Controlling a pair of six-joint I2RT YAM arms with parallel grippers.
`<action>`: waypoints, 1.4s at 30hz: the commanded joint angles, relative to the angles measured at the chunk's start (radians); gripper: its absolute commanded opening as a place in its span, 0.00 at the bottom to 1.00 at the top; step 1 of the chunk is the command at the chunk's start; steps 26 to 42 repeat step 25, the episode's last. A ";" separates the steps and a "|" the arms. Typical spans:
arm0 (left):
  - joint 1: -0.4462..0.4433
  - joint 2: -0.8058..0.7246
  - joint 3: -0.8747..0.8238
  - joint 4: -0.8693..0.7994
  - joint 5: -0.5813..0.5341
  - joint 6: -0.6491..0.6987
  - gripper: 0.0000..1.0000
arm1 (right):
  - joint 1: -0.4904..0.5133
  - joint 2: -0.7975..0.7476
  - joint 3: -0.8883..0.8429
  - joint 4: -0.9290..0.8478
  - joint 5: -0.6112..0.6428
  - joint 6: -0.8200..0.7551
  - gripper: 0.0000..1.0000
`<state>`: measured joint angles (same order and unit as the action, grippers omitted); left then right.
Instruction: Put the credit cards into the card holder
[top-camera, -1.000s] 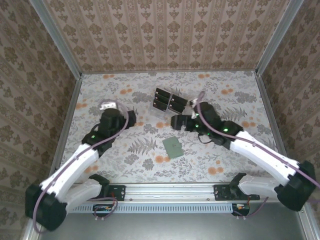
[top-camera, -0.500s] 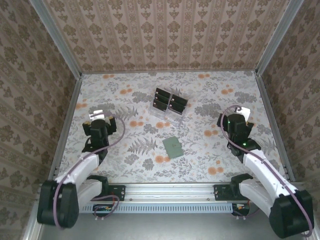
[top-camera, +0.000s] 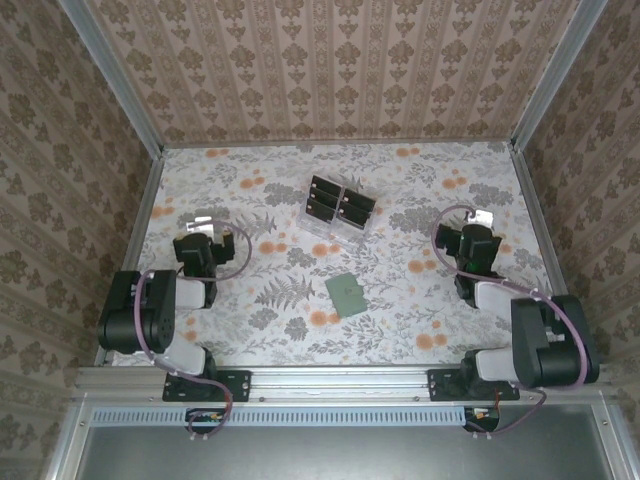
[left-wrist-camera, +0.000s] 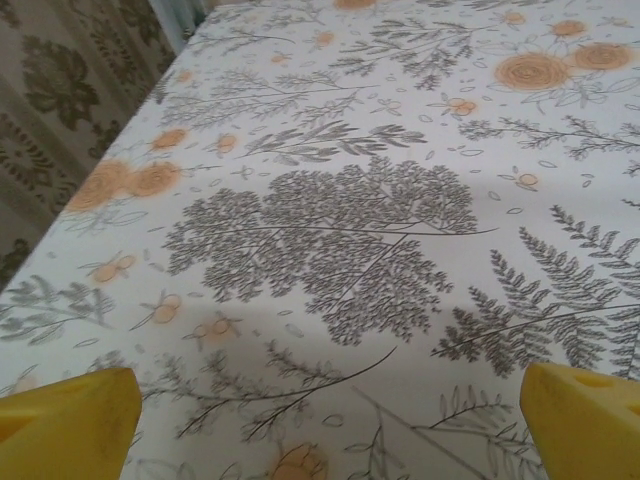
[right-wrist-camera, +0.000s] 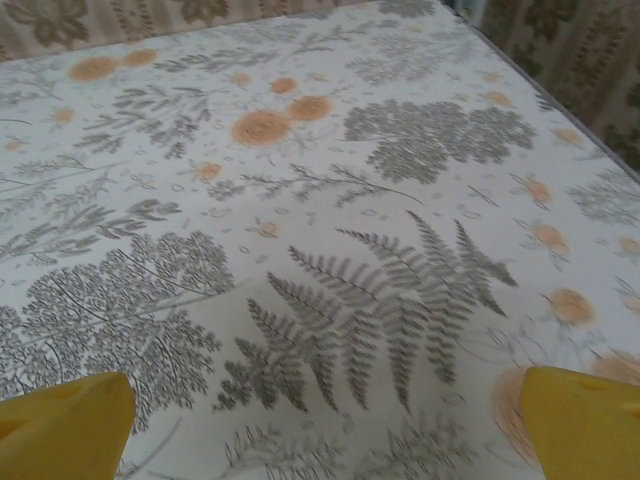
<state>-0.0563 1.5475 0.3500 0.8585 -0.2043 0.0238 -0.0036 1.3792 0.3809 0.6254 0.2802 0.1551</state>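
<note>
Floral-print table (top-camera: 420, 330), wide and flat. At its back middle, clear tiered plastic rack (top-camera: 338, 205). Left hand (left-wrist-camera: 325, 425) and right hand (right-wrist-camera: 320, 420) low over bare cloth at either side, fingers spread wide, gripping nothing. Near centre, apart from the rack, flat sage-green square piece. Smallest, black rectangular credit cards (top-camera: 322, 197), standing in the rack's tiers. Judged as the closing step, cards already in the holder. Next calls for only bringing the arms to rest at the sides.

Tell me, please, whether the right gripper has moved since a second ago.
Yes. The right gripper has drawn away from the clear rack, rightward toward the right edge of the table.
</note>
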 joint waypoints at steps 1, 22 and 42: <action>0.017 -0.005 0.044 0.028 0.076 0.017 1.00 | 0.003 0.126 0.013 0.226 -0.172 -0.077 1.00; 0.021 0.000 0.047 0.031 0.083 0.015 1.00 | 0.019 0.157 0.037 0.215 -0.196 -0.112 1.00; 0.020 0.000 0.044 0.034 0.083 0.016 1.00 | 0.022 0.150 0.024 0.232 -0.193 -0.117 1.00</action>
